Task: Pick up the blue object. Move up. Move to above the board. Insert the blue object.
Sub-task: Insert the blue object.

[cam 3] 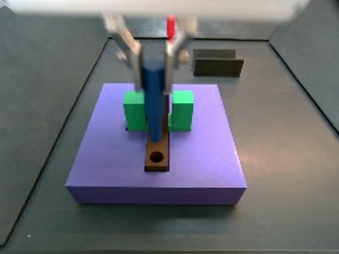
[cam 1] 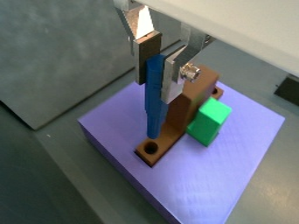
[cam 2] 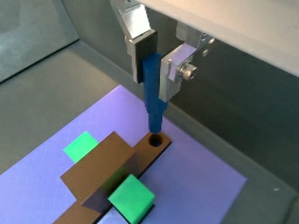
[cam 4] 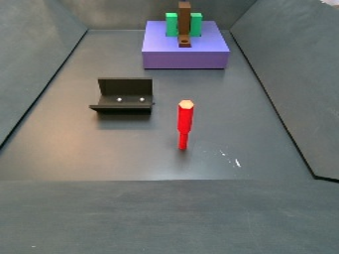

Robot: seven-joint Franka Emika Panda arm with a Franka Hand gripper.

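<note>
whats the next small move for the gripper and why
Probably straight down. The gripper holds the blue peg upright over the brown plank, and in both wrist views the peg's tip sits at a hole, so lowering should seat it.

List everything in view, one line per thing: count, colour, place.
blue object: one, blue, upright between the gripper's fingers, lower end just above one of the board's holes
board: one, brown, on the purple slab, between the green blocks
holes: two, one near each end of the board
green blocks: two, green, either side of the board
purple slab: one, purple, on the floor
red peg: one, red, upright on the floor
fixture: one, dark, on the floor
gripper: one, silver, above the board
</note>
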